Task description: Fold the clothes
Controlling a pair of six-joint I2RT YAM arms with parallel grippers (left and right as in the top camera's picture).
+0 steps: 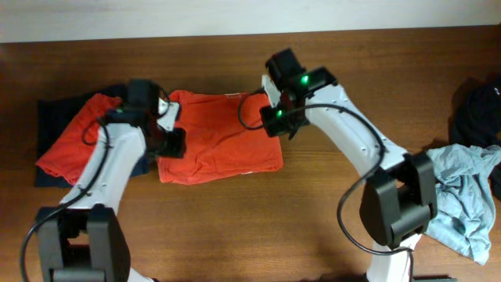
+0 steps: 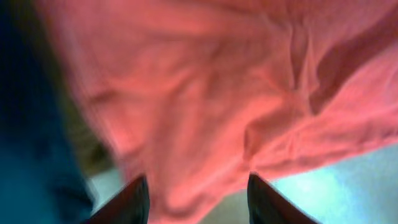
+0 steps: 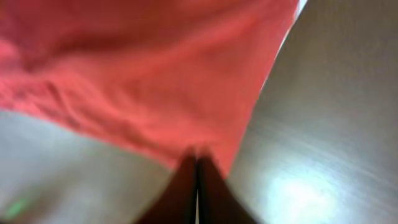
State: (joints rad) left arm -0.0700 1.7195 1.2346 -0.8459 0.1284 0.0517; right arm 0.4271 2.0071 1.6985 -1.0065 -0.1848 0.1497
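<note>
Looking down from overhead, an orange shirt (image 1: 219, 141) lies spread near the middle of the wooden desk (image 1: 258, 227), its front edge folded into a thick, slightly rumpled band. The left pincer (image 1: 171, 143) sits over the shirt's left edge, and the right pincer (image 1: 275, 117) sits at its upper right corner. To the left, a second orange garment (image 1: 74, 145) rests on top of a navy garment (image 1: 48, 113), just beside the shirt. Well apart on the right side of the desk, a grey-blue garment (image 1: 466, 196) lies crumpled, with a black garment (image 1: 479, 110) behind it at the edge of the picture.

The left wrist view is blurred. The orange shirt (image 2: 205, 93) fills most of it, creased and lying on the desk below the lens. The left pincer (image 2: 199, 186) is open: its two dark fingers (image 2: 132, 198) stand apart at the bottom, with the hem of the shirt dipping between them. Whether the cloth touches either finger I cannot tell. The navy garment (image 2: 31, 124) shows along the left side, and pale glare off the desk (image 2: 348, 180) shows at the lower right.

In the right wrist view, the right pincer (image 3: 196, 163) is closed, its fingers pressed together with only a thin line between them. The corner of the orange shirt (image 3: 137, 68) runs down to a point below the tips and lies free on the desk. Bare desk (image 3: 336, 124) shows to the right of the cloth.
</note>
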